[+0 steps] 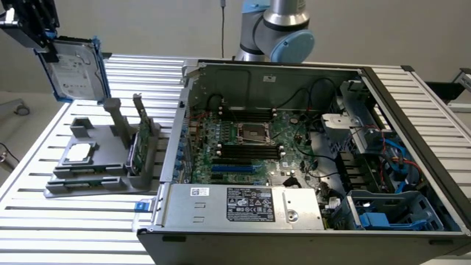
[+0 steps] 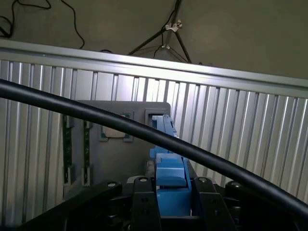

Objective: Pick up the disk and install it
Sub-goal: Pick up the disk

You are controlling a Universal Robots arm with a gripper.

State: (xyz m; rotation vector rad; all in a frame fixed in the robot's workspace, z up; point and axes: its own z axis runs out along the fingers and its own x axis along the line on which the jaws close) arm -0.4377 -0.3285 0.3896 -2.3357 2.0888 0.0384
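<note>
Now the hand [image 2: 172,206] grips the disk [image 1: 74,69] by its blue frame, holding it upright above the grey stand [image 1: 99,176], clear of its slots, likely so nothing snags; the open case [image 1: 294,138] sits beside the stand.

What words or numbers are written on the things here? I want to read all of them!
Nothing here can be read as it stands:
White label on the disk, gripped in the hand: print too small to read.
Black label on the metal box at the front of the computer case: too small to read.
White sticker beside it: too small to read.
Small sticker on the case's back wall: too small to read.
</note>
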